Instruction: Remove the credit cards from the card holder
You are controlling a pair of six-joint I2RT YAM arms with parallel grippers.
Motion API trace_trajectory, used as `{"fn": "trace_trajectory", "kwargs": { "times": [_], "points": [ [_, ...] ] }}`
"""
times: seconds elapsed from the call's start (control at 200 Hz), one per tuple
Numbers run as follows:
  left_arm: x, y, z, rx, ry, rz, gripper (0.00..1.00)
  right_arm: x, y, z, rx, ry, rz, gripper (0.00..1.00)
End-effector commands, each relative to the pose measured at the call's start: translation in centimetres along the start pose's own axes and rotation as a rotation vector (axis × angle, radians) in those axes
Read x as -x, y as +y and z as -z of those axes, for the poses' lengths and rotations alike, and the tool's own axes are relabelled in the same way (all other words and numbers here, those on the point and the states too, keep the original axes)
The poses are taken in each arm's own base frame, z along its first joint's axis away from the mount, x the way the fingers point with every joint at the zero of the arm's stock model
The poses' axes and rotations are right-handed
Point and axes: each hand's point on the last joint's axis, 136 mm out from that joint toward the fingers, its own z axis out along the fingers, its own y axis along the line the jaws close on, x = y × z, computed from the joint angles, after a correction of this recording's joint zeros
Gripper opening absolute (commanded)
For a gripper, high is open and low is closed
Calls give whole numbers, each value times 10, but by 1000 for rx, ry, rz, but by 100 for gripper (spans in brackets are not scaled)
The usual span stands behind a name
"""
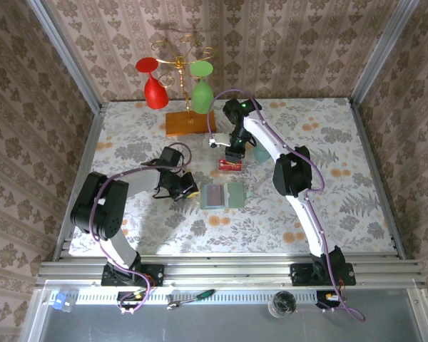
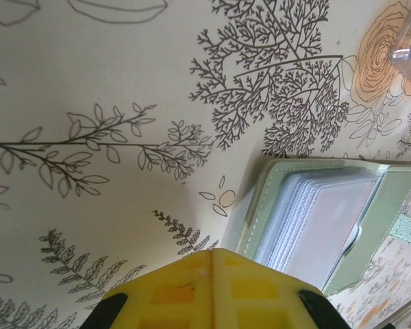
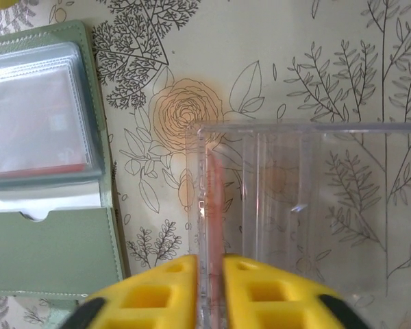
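Clear plastic, in the form of a small open-topped rectangular box point(image 3: 294, 205), is where the work stands. The right gripper point(image 3: 210, 271) hangs over the box's left wall with its yellow fingers point(image 3: 185, 271) a narrow slit apart. In that slit stand both the wall and the edge of a thin red credit card point(image 3: 215, 181), upright and seemingly just inside the box. Whether the fingers pinch the card or merely flank it I cannot tell. From above, red shows inside the box under this gripper, so at least one card appears to be out of the holder already. The card holder point(image 1: 225, 194), a small flat bifold wallet that is pale green inside, lies opened flat on the floral tablecloth point(image 1: 321, 142) near the box, on the side toward the arms' bases. It has a stack of transparent sleeves point(image 3: 34, 116) on one panel and a plain slip pocket on the other. A reddish strip runs along the lower edge of the sleeve stack in the right wrist view, which suggests at least one more card is inside, though how many I cannot say. The left gripper point(image 2: 211, 264) is closed on nothing, its yellow fingers pressed together low over the cloth near the holder's left edge. My reading is that the task is partly done, with one card at the box and the sleeves not yet emptied.
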Motion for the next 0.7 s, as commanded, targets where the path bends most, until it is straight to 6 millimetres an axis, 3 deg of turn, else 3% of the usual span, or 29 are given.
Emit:
{"fn": "trace_trajectory", "kwargs": {
  "times": [0.0,0.35,0.695],
  "points": [
    [-2,0,1,-7,4,-11,8,17,0,23,-53,-58,15,22],
    [2,-9,1,-37,2,-31,8,33,-9,68,-264,-154,-45,24],
    [2,-20,3,-75,3,-69,7,36,14,76,-344,-300,-316,24]
  ]
}}
